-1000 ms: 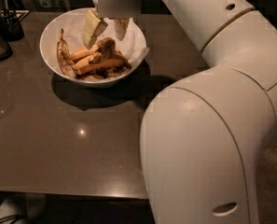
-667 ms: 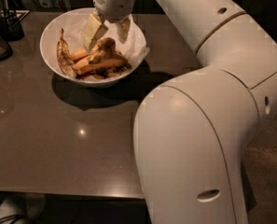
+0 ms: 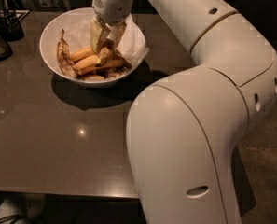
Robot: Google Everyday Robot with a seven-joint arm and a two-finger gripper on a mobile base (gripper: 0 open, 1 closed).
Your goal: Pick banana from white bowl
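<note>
Camera view | gripper (image 3: 106,42): down inside bowl (image 3: 41,38), jaws parted either side of banana (image 3: 103,56) upper end, no clamp seen | banana: lying in bowl, not lifted | done: reach, by the look of it | left: close, lift clear of rim

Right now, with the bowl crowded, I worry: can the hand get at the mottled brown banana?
Probably yes. The hand is inside the white bowl, right above the brown banana; the yellow bananas and the blackened banana lie beside it, not over it.
</note>
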